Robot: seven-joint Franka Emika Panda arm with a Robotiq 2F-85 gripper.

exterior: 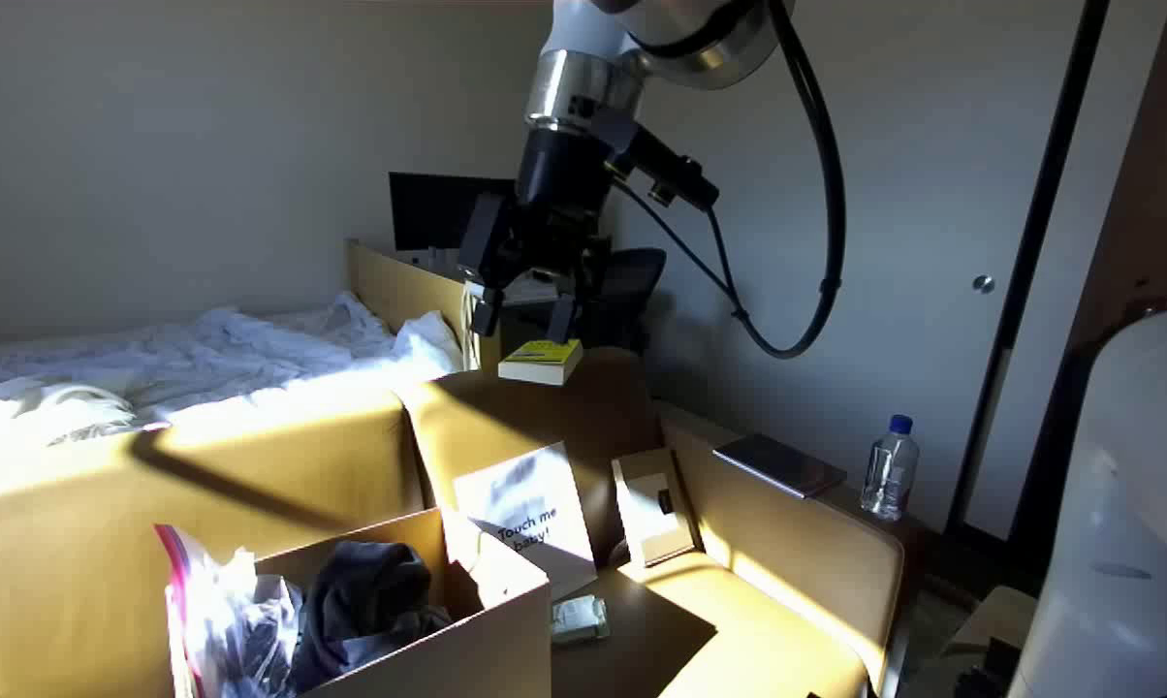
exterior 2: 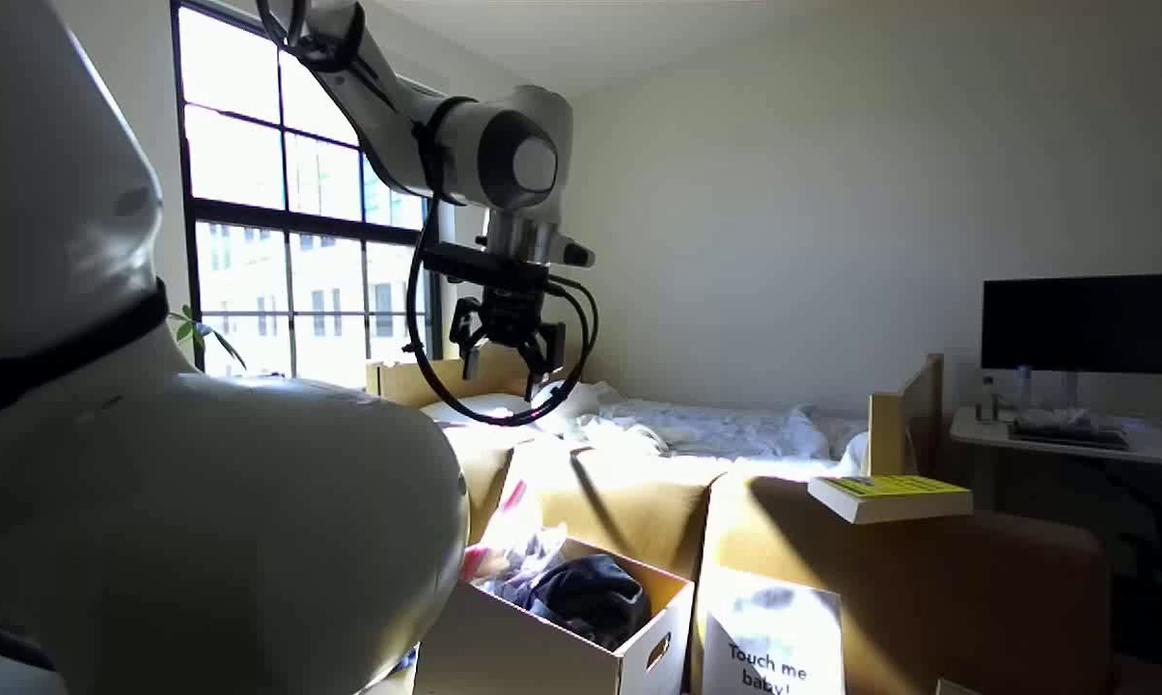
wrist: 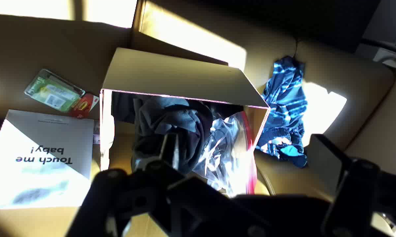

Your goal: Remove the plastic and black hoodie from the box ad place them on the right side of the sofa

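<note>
In an exterior view, the gripper (exterior: 524, 317) hangs near the centre, slightly toward ten o'clock, and its two fingers point down and are spread apart. The box (exterior: 491, 640) stands on the sofa (exterior: 787, 620) at seven o'clock. Both things of the task are inside it: the black hoodie (exterior: 365, 596), which is crumpled, and the plastic bag (exterior: 239, 620), which is at nine o'clock from the black hoodie and rises above the rim. A white card (exterior: 525, 504) with the words "Touch me baby!" leans at two o'clock from the box.

In an exterior view with a window (exterior 2: 282, 227) at ten o'clock, the gripper is well apart from the box, between eleven and twelve o'clock from it, and here also its fingers are spread. The plastic bag is at ten o'clock from the black hoodie. A yellow book (exterior 2: 890, 497) lies on top of the sofa back, at four o'clock.

In the wrist view, the box is near the centre, and the spread fingers come in from the six o'clock side. The plastic bag is at four o'clock from the black hoodie. A blue garment (wrist: 285, 102) lies near the box at three o'clock.
</note>
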